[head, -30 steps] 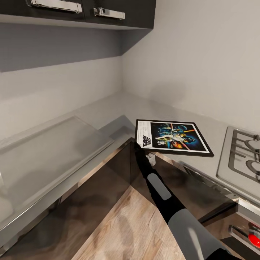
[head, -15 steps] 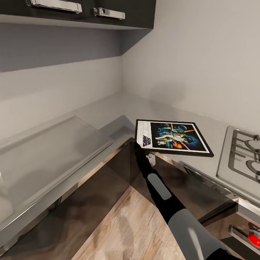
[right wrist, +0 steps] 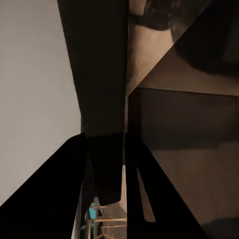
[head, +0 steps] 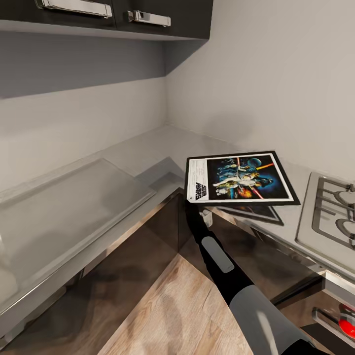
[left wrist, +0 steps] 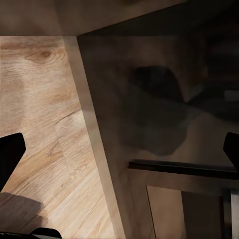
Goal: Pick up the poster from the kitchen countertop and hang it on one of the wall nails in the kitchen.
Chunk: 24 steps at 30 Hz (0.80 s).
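The black-framed poster (head: 241, 178) hangs tilted above the kitchen countertop (head: 148, 148), its far end raised and its shadow on the worktop below. Its white title strip is at the near left end. My right gripper (head: 193, 201) is shut on that near left corner from below the counter's edge. In the right wrist view the poster (right wrist: 102, 99) runs as a dark slab between the two fingers (right wrist: 149, 199) of my right gripper (right wrist: 105, 174). My left gripper (left wrist: 119, 149) is open above the wooden floor, its fingertips (left wrist: 10, 154) far apart.
A steel gas hob (head: 328, 212) with grey grates lies just right of the poster. A flat grey drainer panel (head: 69, 202) covers the left counter. Dark wall cabinets (head: 123, 15) hang overhead. Glossy dark cabinet fronts (head: 148, 236) flank the wooden floor (head: 177, 315).
The poster has come up off the countertop: its far end has risen and tilted toward the camera, and a shadow now shows beneath it. The right arm has barely shifted.
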Motion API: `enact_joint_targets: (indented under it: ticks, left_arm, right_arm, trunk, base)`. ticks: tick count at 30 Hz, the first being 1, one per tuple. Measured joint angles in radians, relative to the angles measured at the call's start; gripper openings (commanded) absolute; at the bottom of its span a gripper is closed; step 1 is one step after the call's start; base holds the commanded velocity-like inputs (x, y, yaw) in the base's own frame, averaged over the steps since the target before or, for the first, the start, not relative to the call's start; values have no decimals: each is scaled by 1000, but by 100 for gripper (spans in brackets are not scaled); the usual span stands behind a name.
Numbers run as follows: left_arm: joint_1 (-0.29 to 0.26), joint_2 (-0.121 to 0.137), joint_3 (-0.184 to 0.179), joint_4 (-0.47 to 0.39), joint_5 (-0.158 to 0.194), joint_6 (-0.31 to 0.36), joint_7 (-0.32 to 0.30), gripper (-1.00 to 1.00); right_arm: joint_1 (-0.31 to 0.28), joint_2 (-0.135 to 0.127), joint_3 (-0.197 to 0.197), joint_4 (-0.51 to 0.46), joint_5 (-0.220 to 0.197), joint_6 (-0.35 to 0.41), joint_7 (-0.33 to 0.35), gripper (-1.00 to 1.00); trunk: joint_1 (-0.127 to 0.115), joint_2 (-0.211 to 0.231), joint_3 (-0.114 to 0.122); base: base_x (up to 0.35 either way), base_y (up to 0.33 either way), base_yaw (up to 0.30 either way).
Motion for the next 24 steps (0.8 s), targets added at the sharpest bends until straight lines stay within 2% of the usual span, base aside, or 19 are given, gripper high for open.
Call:
enact_joint_targets:
  ticks: [12, 24]
  left_arm:
    - [0, 0, 0, 0, 0, 0, 0, 100]
    - [0, 0, 0, 0, 0, 1, 0, 100]
  right_arm:
    - [0, 0, -1, 0, 0, 0, 1, -100]
    - [0, 0, 0, 0, -5, 0, 0, -100]
  trunk:
    - [0, 0, 0]
    - [0, 0, 0]
  base:
    - [-3, 0, 0]
    - [-66, 0, 0]
